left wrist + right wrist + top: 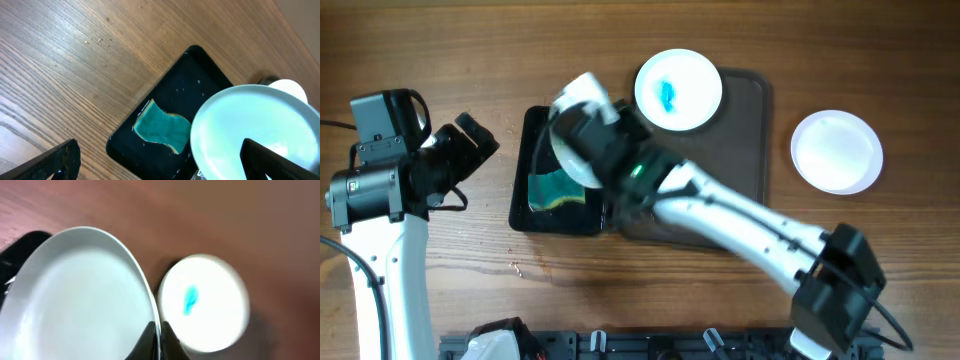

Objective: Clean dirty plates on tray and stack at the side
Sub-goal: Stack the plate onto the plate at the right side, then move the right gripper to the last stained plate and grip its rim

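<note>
You are holding one plate (pixel 80 295) by its rim in the right jaws, which are pinching narrowly on the edge. The plate is standing up out of them, tilted steeply, and hanging over the sponge (pixel 552 190) in the black tray (pixel 525 130) directly beneath. The left jaws are gaping wide and gripping nothing, with the plate's face sitting just in front of them.

Both wrist views are showing the held plate plain white with no blue, so the wiping of this plate is looking finished, to my eye. You are likely moving into the stacking step. That is calling for a swing away from the left jaws, levelling the plate, and lowering it onto the clean plate (pixel 836 150) lying on the surface beyond the brown tray (pixel 745 120).

Being round, the plate is offering no long axis; its face is turning toward the left jaws. A dirty plate (pixel 678 90) is waiting on the brown tray behind the right jaws.
</note>
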`<state>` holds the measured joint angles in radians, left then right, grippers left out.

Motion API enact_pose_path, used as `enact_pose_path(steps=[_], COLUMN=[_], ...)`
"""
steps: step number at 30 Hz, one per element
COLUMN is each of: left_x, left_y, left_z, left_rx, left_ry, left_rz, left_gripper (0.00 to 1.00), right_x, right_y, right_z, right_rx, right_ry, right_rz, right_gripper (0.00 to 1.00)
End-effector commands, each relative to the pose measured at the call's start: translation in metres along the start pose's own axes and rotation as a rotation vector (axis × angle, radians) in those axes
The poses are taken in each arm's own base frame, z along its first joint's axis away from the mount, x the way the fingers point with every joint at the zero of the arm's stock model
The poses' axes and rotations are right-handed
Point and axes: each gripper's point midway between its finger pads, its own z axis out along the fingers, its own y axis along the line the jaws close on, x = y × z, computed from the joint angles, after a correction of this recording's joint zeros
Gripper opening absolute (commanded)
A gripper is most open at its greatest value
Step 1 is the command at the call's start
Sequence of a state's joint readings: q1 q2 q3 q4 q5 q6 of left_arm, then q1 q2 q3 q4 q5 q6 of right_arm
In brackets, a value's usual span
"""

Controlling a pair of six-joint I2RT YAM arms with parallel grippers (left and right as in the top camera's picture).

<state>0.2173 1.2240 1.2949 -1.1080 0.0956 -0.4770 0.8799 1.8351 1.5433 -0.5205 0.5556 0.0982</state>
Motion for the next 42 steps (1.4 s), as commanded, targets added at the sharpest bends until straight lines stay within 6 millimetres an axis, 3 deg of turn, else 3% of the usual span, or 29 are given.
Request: enact_pose_path(steps=[1, 3, 6, 7, 10, 12, 13, 14, 15, 17, 21, 23, 25, 27, 29, 32, 34, 36, 37, 39, 42], left_x=[-0.003, -0.003, -0.003, -0.003, -0.003, -0.003, -0.003, -0.003, -0.003, -0.003, -0.003, -0.003, -0.003, -0.003, -0.003, -0.003, -0.003, -0.003, -0.003, -0.003, -0.003], left_y=[-0.002, -0.002, -0.002, -0.002, -0.002, -0.002, -0.002, -0.002, -0.002, -0.002, -0.002, -0.002, -0.002, -0.002, -0.002, -0.002, -0.002, -0.002, -0.002, -0.002, -0.002], left_z=[-0.005, -0.005, -0.005, -0.005, -0.005, -0.005, -0.005, -0.005, -0.005, -0.005, -0.005, -0.005, -0.005, -0.005, -0.005, -0.005, -0.005, -0.005, -0.005, -0.005, -0.005], left_rx=[0.013, 0.014, 0.014, 0.014, 0.014, 0.014, 0.014, 0.013, 0.014, 0.014, 0.014, 0.013, 0.014, 0.013, 0.014, 0.014, 0.014, 0.013, 0.014, 0.014, 0.014], left_ry=[-0.012, -0.012, -0.012, -0.012, -0.012, -0.012, -0.012, -0.012, -0.013, -0.012, -0.013, -0.012, -0.013, -0.012, -0.012, -0.012, -0.012, -0.012, -0.012, -0.013, -0.012], left_rz=[-0.013, -0.013, -0.013, -0.013, -0.013, -0.013, -0.013, -0.013, -0.013, -0.013, -0.013, -0.013, -0.013, -0.013, -0.013, -0.013, -0.013, -0.013, -0.013, -0.013, -0.013], left_gripper=[1.0, 1.0, 1.0, 1.0, 1.0, 1.0, 1.0, 1.0, 1.0, 1.0, 1.0, 1.0, 1.0, 1.0, 1.0, 1.0, 1.0, 1.0, 1.0, 1.0, 1.0], right_x=[-0.001, -0.003, 0.03, 0.06, 0.152, 0.203, 0.243, 0.273, 0.299, 0.331, 0.347, 0.343, 0.333, 0.31, 0.255, 0.144, 0.108, 0.088, 0.08, 0.078, 0.085], right_y=[-0.005, -0.055, -0.158, -0.205, -0.306, -0.346, -0.365, -0.372, -0.371, -0.361, -0.346, -0.351, -0.359, -0.365, -0.362, -0.318, -0.279, -0.243, -0.223, -0.207, -0.189], right_z=[0.01, 0.012, 0.021, 0.024, 0.015, 0.005, -0.003, -0.009, -0.016, -0.024, -0.024, -0.023, -0.026, -0.033, -0.041, -0.052, -0.051, -0.042, -0.027, 0.0, 0.063], right_rx=[-0.423, -0.478, -0.313, -0.22, -0.002, 0.096, 0.151, 0.179, 0.199, 0.201, 0.183, 0.178, 0.188, 0.187, 0.103, -0.158, -0.248, -0.316, -0.317, -0.275, -0.202], right_ry=[0.135, 0.143, 0.21, 0.266, 0.409, 0.477, 0.535, 0.587, 0.643, 0.715, 0.766, 0.741, 0.697, 0.626, 0.466, 0.184, 0.129, 0.115, 0.121, 0.139, 0.158], right_rz=[0.467, 0.583, 0.847, 0.964, 1.191, 1.309, 1.39, 1.44, 1.492, 1.526, 1.516, 1.491, 1.479, 1.446, 1.337, 0.933, 0.741, 0.618, 0.551, 0.481, 0.421], right_gripper=[0.04, 0.04, 0.04, 0.04, 0.04, 0.04, 0.04, 0.04, 0.04, 0.04, 0.04, 0.27, 0.43, 0.48, 0.49, 0.49, 0.49, 0.49, 0.49, 0.55, 0.6])
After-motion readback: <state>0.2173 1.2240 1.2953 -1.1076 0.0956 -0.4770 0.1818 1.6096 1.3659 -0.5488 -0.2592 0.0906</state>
